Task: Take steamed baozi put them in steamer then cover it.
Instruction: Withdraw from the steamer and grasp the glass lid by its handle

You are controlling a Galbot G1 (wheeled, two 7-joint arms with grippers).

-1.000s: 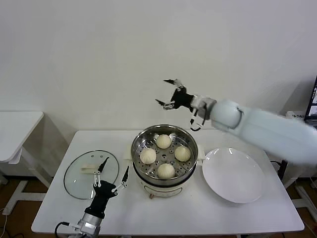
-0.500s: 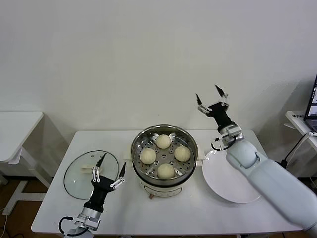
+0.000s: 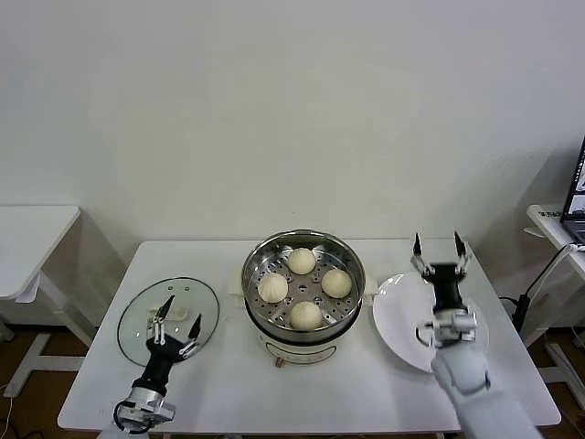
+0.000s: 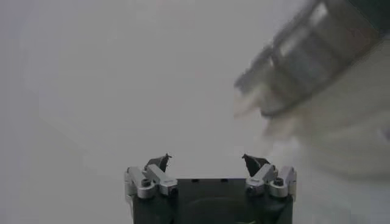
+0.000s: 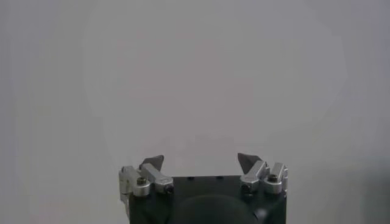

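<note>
The steamer [image 3: 303, 285] sits in the middle of the white table [image 3: 228, 393], its shiny pot open on top. All four baozi [image 3: 305, 315] lie inside it on the perforated tray, one toward each side, close together but apart.

The cover [image 3: 137, 322] lies flat on the table off the steamer's left side, near it but not touching, with its white handle [image 3: 174, 315] facing up. The left gripper [image 3: 172, 330] is over the cover's near edge, on the side facing the steamer, pointing up and away from the robot. Its jaws are spread wide and hold nothing.

A white plate [image 3: 402, 320] lies on the table just beside the steamer's right handle. The right gripper [image 3: 437, 249] stands upright over that plate, well clear of the steamer, fingers pointing up toward the wall. Its jaws are also wide apart and empty.

In each wrist view the two fingertips stand well apart with only blank wall between them.
</note>
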